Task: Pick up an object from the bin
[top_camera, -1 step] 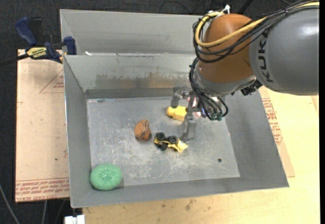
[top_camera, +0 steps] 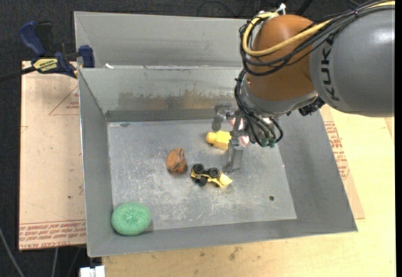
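My gripper [top_camera: 225, 146] hangs below the orange dome, right of the bin's middle, and stands open. One finger [top_camera: 218, 121] is behind a small yellow block [top_camera: 219, 139] and the other finger [top_camera: 234, 157] is in front of it to the right. The block lies on the floor between them; I cannot tell whether they touch it. Just in front of the near finger lies a small yellow and black toy vehicle [top_camera: 210, 176]. A brown, walnut-like lump [top_camera: 177, 161] rests to the left of the toy.
A green round scouring pad [top_camera: 131, 218] sits in the bin's front left corner. The arm and its cables cover the bin's back right part. Bare floor stretches along the left side and at the front right.
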`<control>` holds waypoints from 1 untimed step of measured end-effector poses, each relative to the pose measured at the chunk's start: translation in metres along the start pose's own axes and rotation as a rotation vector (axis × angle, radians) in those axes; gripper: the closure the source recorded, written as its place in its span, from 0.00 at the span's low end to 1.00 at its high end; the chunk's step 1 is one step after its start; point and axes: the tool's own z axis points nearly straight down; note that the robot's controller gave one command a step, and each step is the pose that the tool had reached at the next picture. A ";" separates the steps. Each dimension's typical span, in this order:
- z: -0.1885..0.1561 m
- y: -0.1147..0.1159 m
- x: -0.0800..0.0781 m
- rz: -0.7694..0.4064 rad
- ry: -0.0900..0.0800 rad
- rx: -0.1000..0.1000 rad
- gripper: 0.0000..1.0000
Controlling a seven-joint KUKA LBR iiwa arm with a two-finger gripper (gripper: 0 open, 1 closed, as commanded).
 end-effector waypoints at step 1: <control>0.069 0.006 0.009 0.083 -0.003 -0.001 0.00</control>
